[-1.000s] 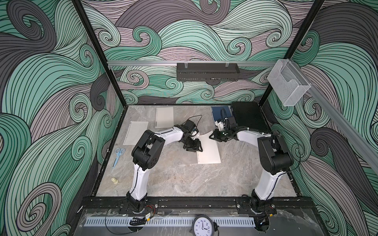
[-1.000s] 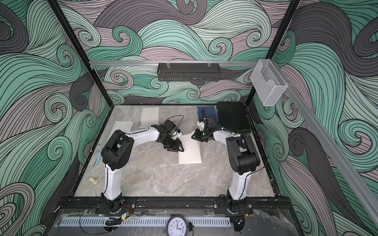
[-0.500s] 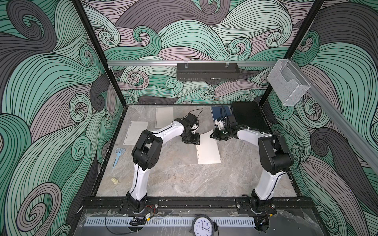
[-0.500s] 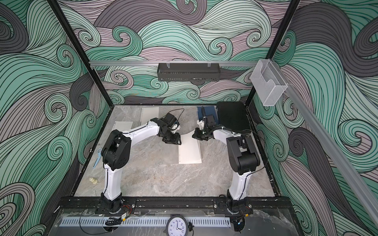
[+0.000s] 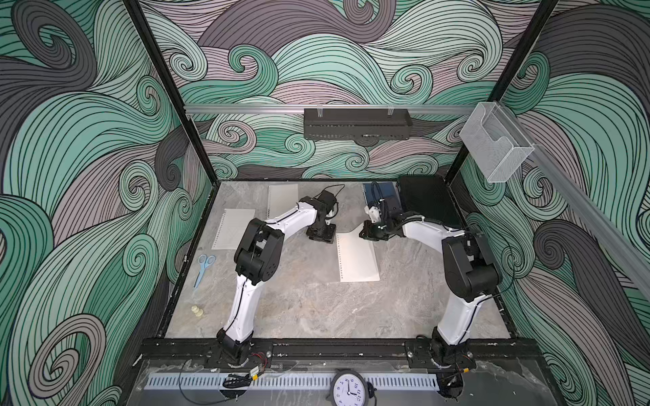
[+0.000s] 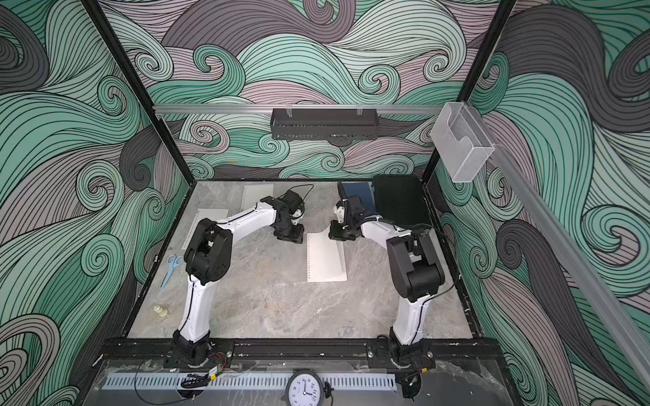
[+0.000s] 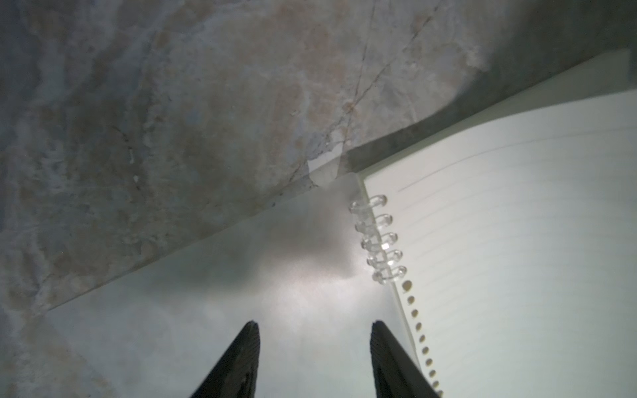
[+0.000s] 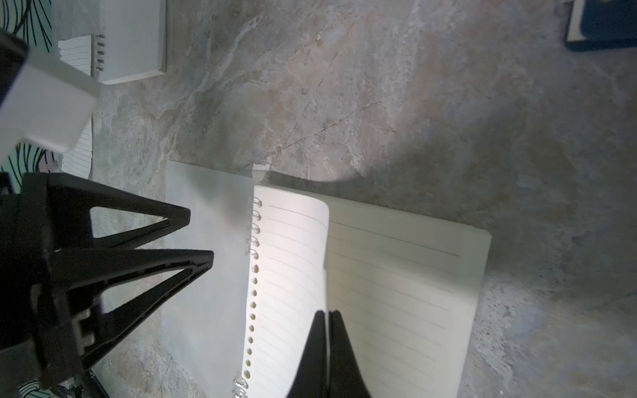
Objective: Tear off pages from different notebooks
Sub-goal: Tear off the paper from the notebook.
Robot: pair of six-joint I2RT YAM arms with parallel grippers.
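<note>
The cream notebook point(image 5: 357, 258) lay open in the middle of the surface point(image 5: 316, 309). The right gripper point(image 8: 327, 317) was pinched shut on the free edge of its top page point(image 8: 293, 258), which curled up off the stack. The left gripper point(image 7: 315, 327), jaws half apart and holding nothing, hung over the folded-back translucent cover point(image 7: 224, 293) beside the clear spiral point(image 7: 377, 237). Whether it touched was unclear. A clean tear probably needed that cover pinned down, and a pull away from the spiral, starting at one end.
</note>
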